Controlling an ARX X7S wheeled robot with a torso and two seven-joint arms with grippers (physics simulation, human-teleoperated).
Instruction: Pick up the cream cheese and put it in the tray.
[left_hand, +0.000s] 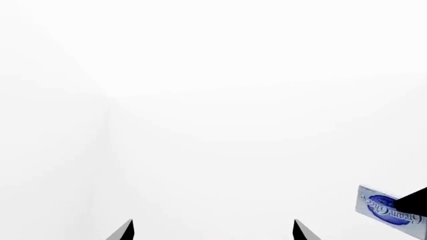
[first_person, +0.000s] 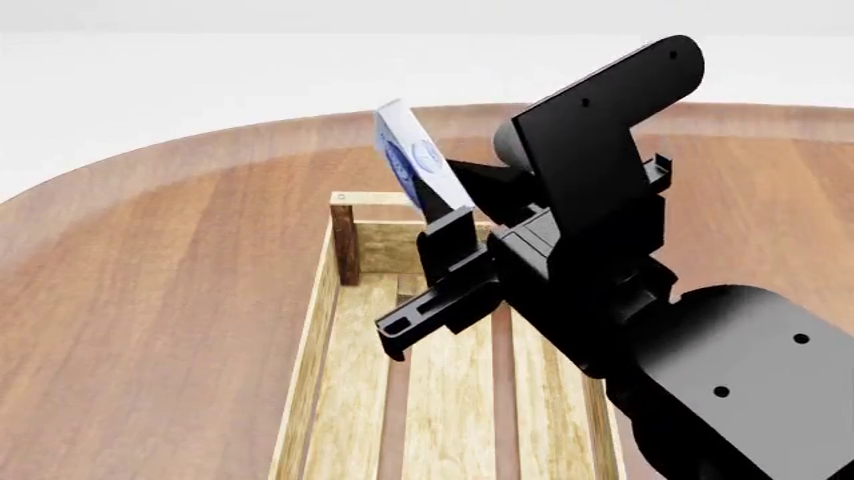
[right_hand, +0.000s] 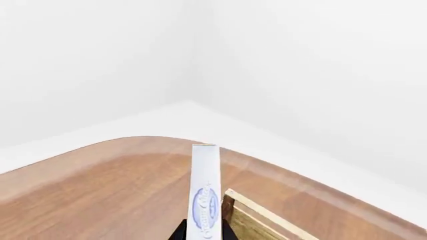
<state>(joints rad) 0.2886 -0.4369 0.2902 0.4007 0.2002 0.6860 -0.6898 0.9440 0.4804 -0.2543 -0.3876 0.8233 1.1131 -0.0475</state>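
Head view shows our right gripper (first_person: 447, 205) pinched on the cream cheese (first_person: 416, 160), held tilted above the tray (first_person: 320, 320)'s far end wall, so we should draw it back over the slats, lower, then release.

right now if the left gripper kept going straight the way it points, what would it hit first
Probably nothing nearby: past the left gripper its wrist view shows only bare white wall. The small white-grey cream cheese box with the blue oval logo sits off to one side, though depth is unclear.

Round wood table (first_person: 160, 290), white walls (right_hand: 100, 60).
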